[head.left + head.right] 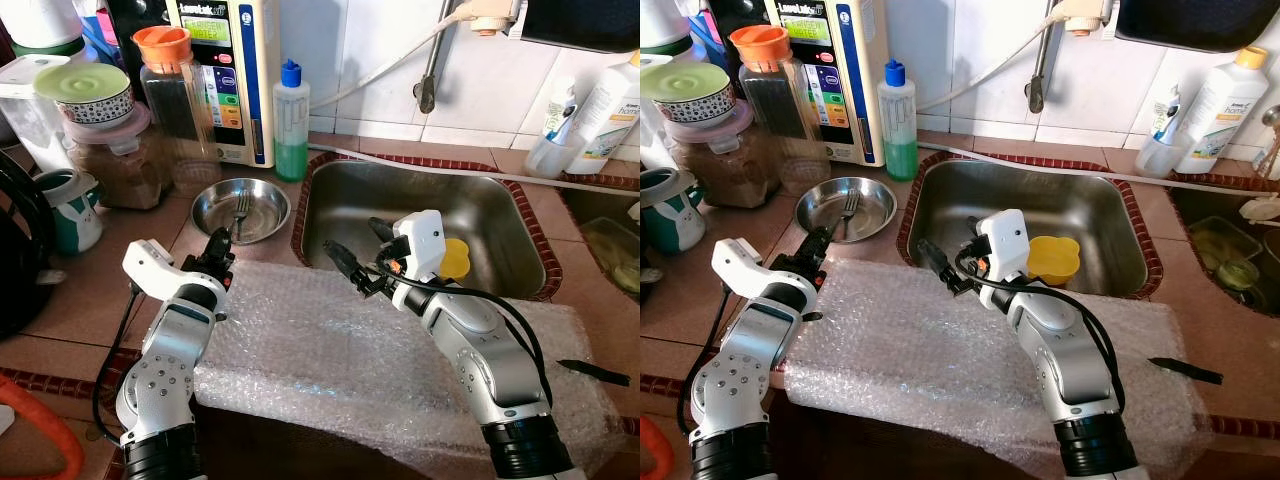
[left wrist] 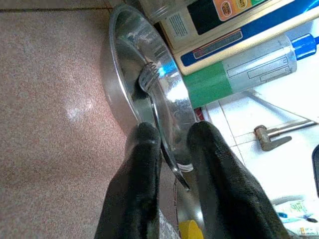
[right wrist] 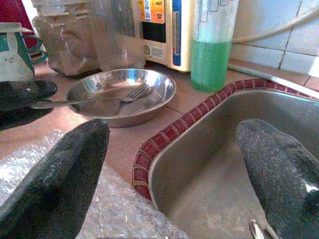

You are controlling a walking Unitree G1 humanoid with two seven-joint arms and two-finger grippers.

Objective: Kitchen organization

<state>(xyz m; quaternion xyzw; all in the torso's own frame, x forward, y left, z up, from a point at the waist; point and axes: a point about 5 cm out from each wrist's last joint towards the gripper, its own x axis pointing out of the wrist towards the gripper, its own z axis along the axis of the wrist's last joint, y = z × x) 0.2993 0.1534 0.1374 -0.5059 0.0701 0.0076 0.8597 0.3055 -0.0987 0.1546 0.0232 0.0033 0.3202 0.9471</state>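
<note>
Tiled kitchen surface (image 1: pixel 110 290), sink (image 1: pixel 500 215) at frame centre-right. Left tool (image 1: pixel 220 243) open around fork (image 1: pixel 240 212) handle; tines in steel dish (image 1: pixel 262 197), centre-left. Right tool (image 1: pixel 352 262) open, idle. Lift fork straight w/o tipping dish.

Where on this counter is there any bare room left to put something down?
The bubble wrap between the two arms lies bare, as does most of the sink beside the yellow cup. The back-left corner is crowded with jars and a metal bowl.

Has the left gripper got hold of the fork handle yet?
Touching. In the right wrist view, the left gripper has its black fingers open above and below the fork handle, with the tines resting in the steel bowl.
</note>
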